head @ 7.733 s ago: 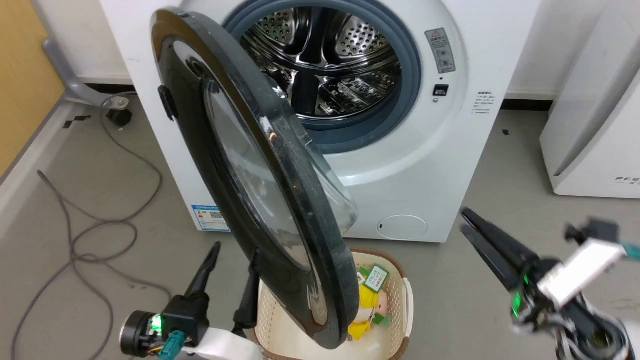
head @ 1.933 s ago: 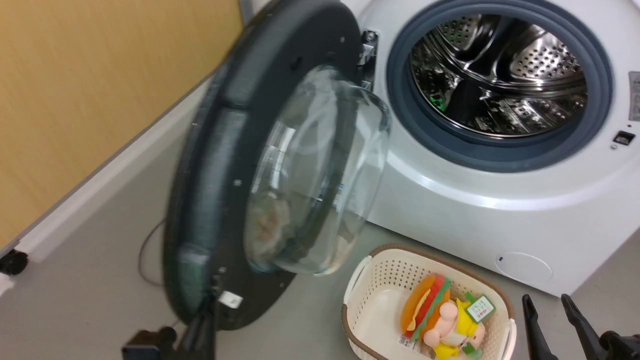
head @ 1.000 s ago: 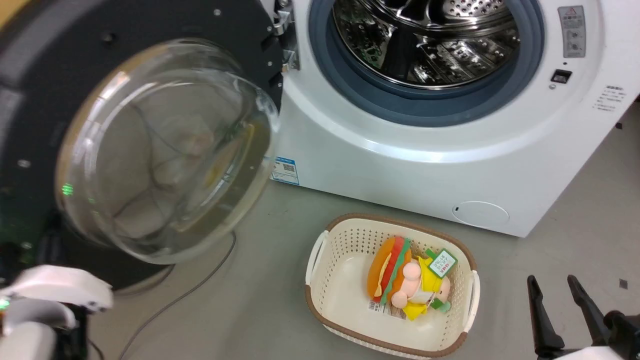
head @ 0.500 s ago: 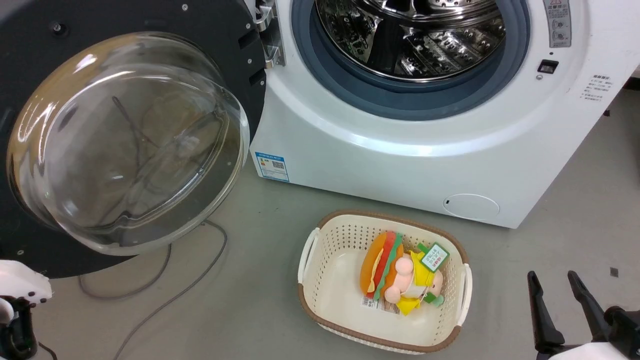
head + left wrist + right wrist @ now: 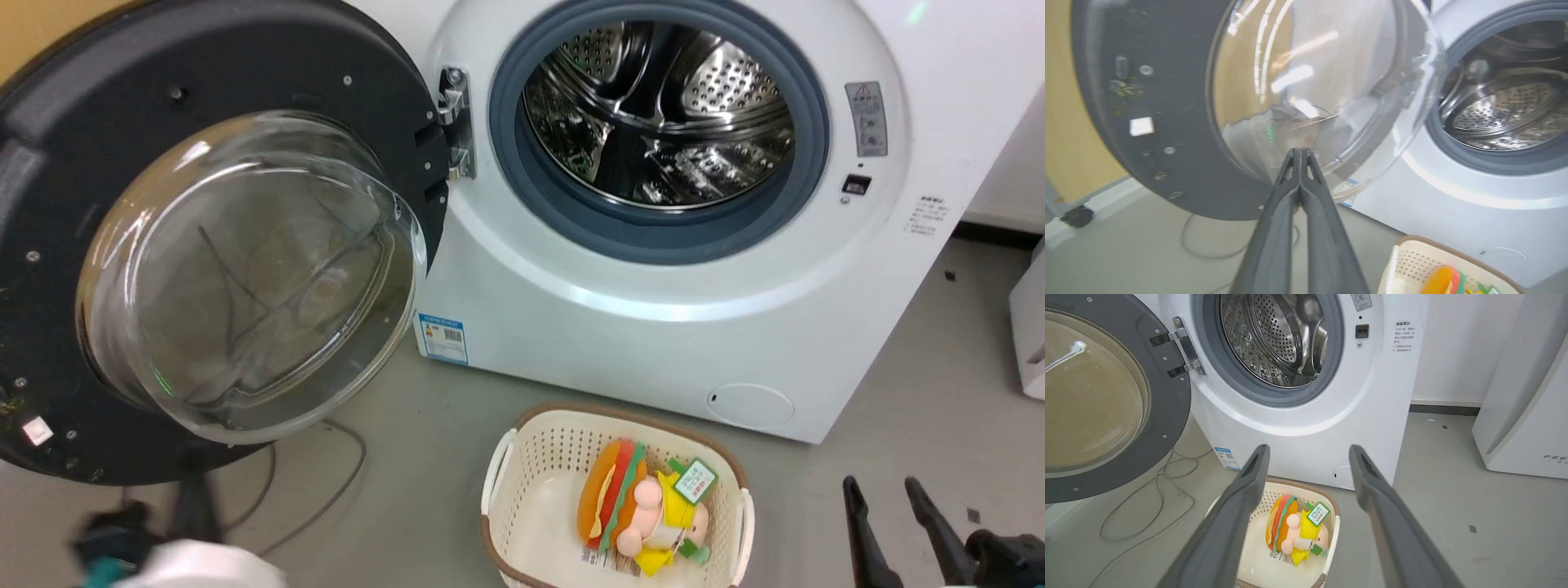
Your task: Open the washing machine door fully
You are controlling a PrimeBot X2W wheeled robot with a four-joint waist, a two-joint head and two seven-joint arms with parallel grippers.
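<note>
The washing machine door (image 5: 204, 65) stands swung wide to the left of the white machine (image 5: 653, 327), hinged at its right edge. Its black ring frame (image 5: 1147, 102) and bulging glass bowl (image 5: 245, 278) face me, and the door's edge (image 5: 1167, 396) also shows from the right wrist. The steel drum (image 5: 661, 122) lies exposed inside its grey rubber ring. My left gripper (image 5: 1300, 151) is shut on nothing, tips pointing at the bowl's lower part. In the head view it (image 5: 194, 498) is a blur below the door. My right gripper (image 5: 886, 498) hangs open at the lower right, over the floor.
A cream basket (image 5: 498, 457) with a burger toy (image 5: 608, 506) sits on the floor before the machine, left of my right gripper (image 5: 1308, 451). Grey cables (image 5: 343, 482) loop beneath the door. A white appliance (image 5: 1527, 416) stands at the right, and a wood panel wall (image 5: 1061, 122) behind the door.
The door has swung from half open to wide open at the left. My left arm has dropped below it. The head camera has shifted; the right gripper has dropped a little and turned.
</note>
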